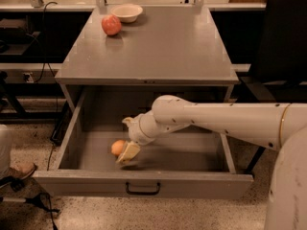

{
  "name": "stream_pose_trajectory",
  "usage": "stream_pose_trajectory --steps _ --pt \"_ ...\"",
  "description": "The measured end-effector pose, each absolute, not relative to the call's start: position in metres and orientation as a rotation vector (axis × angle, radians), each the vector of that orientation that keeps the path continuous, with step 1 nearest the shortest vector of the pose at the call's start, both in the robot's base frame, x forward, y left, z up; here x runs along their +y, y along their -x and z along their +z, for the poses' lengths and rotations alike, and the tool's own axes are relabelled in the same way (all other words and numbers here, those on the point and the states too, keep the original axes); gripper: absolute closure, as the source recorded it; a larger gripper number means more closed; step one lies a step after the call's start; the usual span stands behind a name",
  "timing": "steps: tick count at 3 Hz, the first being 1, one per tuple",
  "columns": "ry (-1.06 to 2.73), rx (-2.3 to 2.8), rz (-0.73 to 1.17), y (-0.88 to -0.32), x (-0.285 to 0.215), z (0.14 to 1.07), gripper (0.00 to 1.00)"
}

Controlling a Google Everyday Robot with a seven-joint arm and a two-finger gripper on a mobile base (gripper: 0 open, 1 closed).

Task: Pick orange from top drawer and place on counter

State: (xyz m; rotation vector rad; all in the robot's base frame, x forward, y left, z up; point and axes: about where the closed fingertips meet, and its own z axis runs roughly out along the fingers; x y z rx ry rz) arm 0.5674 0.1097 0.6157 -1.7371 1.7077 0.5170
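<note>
The top drawer [144, 183] is pulled open below the grey counter [158, 47]. The small pale-orange orange [116, 147] lies on the drawer floor, left of centre and near the front. My gripper [126, 154] reaches down into the drawer from the right on a white arm. Its tip is right against the orange's right side, low on the drawer floor. The gripper hides part of the orange. Nothing lies on the front part of the counter.
A reddish apple-like fruit [111, 25] and a pale bowl [126, 12] sit at the counter's back left. A long pale shelf with metal posts [240, 5] runs behind. A black chair [283, 37] stands at the right. A person's shoe [18, 170] is at the left floor.
</note>
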Motion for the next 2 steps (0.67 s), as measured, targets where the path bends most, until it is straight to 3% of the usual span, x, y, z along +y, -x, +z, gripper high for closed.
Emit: stream_pose_trajectory --steps 1,2 --pt "1.728 1.72 0.518 -0.568 0.105 0.612 0.37" --pt "1.705 1.703 0.52 -0.565 0.104 0.624 0.68"
